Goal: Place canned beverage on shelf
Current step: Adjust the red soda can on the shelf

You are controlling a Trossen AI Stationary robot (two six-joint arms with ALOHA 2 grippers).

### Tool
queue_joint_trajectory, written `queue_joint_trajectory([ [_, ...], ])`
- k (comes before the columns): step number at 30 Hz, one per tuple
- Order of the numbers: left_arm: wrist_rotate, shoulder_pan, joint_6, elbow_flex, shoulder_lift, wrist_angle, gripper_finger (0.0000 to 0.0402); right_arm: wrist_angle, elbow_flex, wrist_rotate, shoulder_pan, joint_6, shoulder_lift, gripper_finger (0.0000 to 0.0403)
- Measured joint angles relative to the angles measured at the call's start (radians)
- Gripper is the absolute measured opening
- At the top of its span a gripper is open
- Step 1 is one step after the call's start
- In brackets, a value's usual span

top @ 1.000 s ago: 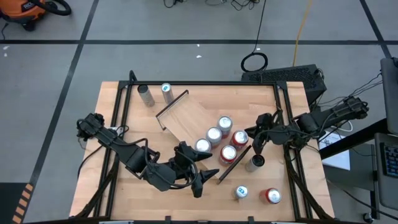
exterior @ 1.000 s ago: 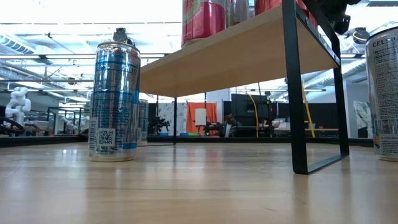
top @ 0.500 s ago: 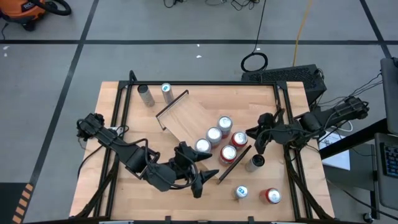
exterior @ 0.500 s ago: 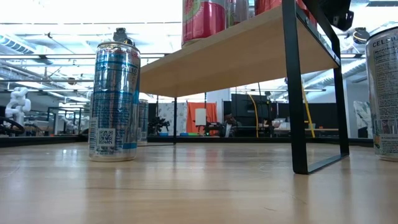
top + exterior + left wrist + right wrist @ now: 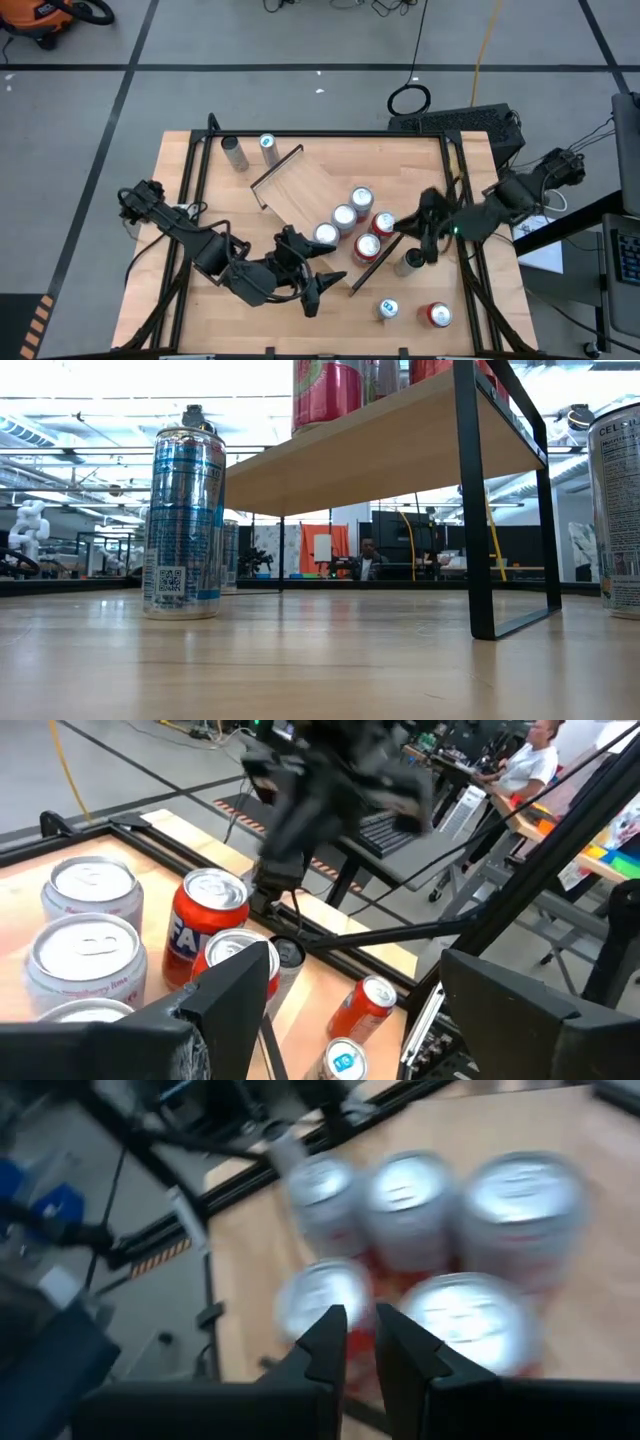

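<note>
While cans crowd the shelf [image 5: 310,190], the wooden table [image 5: 190,180] stands on grey floor [image 5: 300,40].

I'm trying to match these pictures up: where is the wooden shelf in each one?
High view: the shelf sits mid-table, set askew.
Low view: overhead, seen from beneath.
Left wrist view: its wooden top shows under the cans, at left.
Right wrist view: blurred wood beside the cans.
Shared landmark: the cans standing on it.

Bright, even light; motion-blurred wrist views
</note>
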Motion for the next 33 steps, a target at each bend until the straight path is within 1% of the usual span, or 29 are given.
queue_joint_trajectory([
  [4,-0.007,-0.003,0.001,0.000,-0.031,-0.066,0.0293,-0.001,0.079,0.002,0.071,0.008,0.118,0.0028],
  [6,-0.010,-0.004,0.001,0.000,-0.045,-0.095,0.0293,0.000,0.102,0.022,0.098,0.016,0.171,0.0021],
  [10,-0.011,-0.007,0.000,0.000,-0.062,-0.160,0.0293,0.007,0.125,0.044,0.126,0.028,0.265,0.0008],
  [15,-0.011,-0.007,0.001,0.000,-0.064,-0.196,0.0293,0.013,0.126,0.095,0.150,0.095,0.353,0.0001],
  [18,-0.011,-0.007,0.000,0.000,-0.065,-0.202,0.0293,0.023,0.126,0.111,0.152,0.115,0.388,0.0000],
  [23,-0.011,-0.007,0.000,0.000,-0.065,-0.209,0.0293,0.035,0.126,0.112,0.140,0.086,0.420,0.0000],
  [31,-0.011,-0.003,0.000,0.000,-0.065,-0.214,0.0293,0.039,0.126,0.112,0.119,0.063,0.442,0.0000],
  [33,-0.011,-0.003,0.000,0.000,-0.065,-0.218,0.0293,0.031,0.126,0.135,0.116,0.078,0.441,0.0000],
])
